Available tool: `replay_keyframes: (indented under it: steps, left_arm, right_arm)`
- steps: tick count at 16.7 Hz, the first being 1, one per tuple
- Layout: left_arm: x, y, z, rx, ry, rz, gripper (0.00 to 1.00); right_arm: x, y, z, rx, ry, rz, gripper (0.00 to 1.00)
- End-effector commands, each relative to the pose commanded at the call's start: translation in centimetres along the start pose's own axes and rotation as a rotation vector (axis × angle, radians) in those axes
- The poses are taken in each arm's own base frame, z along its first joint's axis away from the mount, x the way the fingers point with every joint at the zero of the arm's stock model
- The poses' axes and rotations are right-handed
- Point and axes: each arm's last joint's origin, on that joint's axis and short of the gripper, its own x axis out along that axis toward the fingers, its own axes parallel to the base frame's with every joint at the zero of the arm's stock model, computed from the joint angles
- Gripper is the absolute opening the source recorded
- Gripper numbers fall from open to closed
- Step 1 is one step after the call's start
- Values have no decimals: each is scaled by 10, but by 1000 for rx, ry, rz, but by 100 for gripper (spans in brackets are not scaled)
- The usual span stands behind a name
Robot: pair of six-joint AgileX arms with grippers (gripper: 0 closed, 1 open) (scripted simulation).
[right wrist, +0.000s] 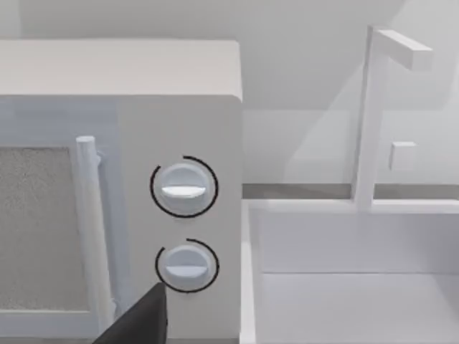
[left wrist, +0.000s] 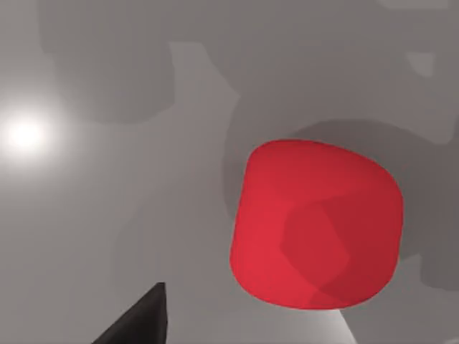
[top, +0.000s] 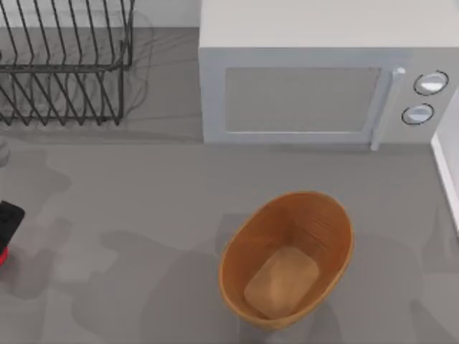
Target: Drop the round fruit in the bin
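The left gripper (top: 6, 223) hangs at the frame's left edge above the red fruit (left wrist: 315, 223), presumably lining up a grasp; whether its jaws are parted, I cannot tell. The bin (top: 233, 269) waits lower centre, well apart.

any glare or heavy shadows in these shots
Left wrist view: a bright glare spot on the table, and a dark shadow around the red fruit. Top view: soft blotchy shadows on the table around the wooden bowl. Right wrist view: evenly lit, no glare.

Small bright red round fruit (left wrist: 315, 223) at far left edge; oval ribbed orange-brown bin (top: 237, 269), upright, empty, lower centre-right.
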Motion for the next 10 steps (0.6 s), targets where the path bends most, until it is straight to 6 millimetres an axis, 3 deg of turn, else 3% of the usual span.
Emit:
replay_keyframes:
  steps: [5,10]
  left_arm:
    - [24,20,23,62,170,-104,100]
    - [27,23,25,69,186,-116,100]
  right_arm:
    - [0,0,0,0,0,0,100]
    - [0,0,0,0,0,0,100]
